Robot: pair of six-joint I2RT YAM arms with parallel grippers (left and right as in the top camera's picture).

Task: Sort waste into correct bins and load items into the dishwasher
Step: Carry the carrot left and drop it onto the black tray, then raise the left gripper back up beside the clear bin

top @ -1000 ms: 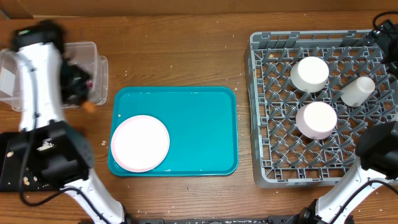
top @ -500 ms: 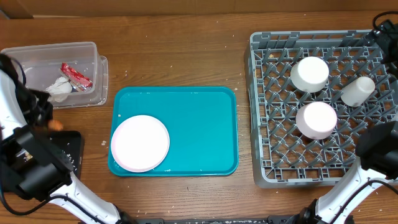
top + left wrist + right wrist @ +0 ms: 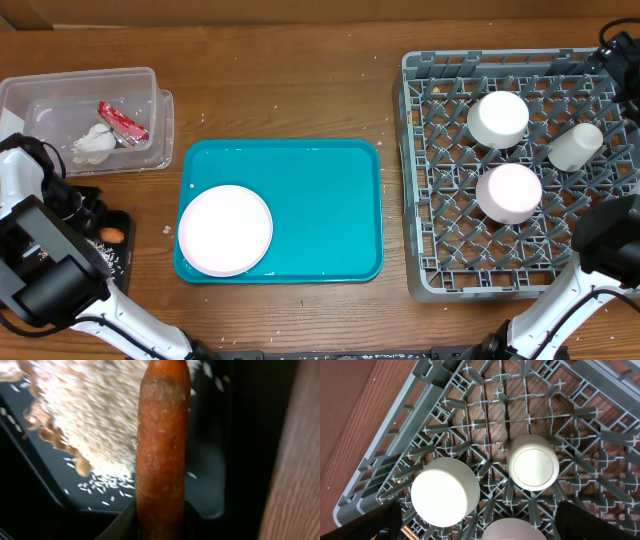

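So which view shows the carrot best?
Left wrist: the carrot fills the frame, above the black tray and its crumbly scraps. Overhead shows only a small orange speck; right wrist shows none of it.

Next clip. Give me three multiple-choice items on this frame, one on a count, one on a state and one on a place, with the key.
1. How many white dishes are in the grey rack?
A. one
B. three
C. five

2. The two bowls in the rack are:
A. upright
B. stacked
C. upside down

3. The plate lies:
A. in the rack
B. on a bowl
C. on the teal tray

Key:
1 B: the overhead view shows two bowls and a cup in the rack.
2 C: the right wrist view shows a bowl's foot ring facing up.
3 C: the plate sits at the tray's left end.
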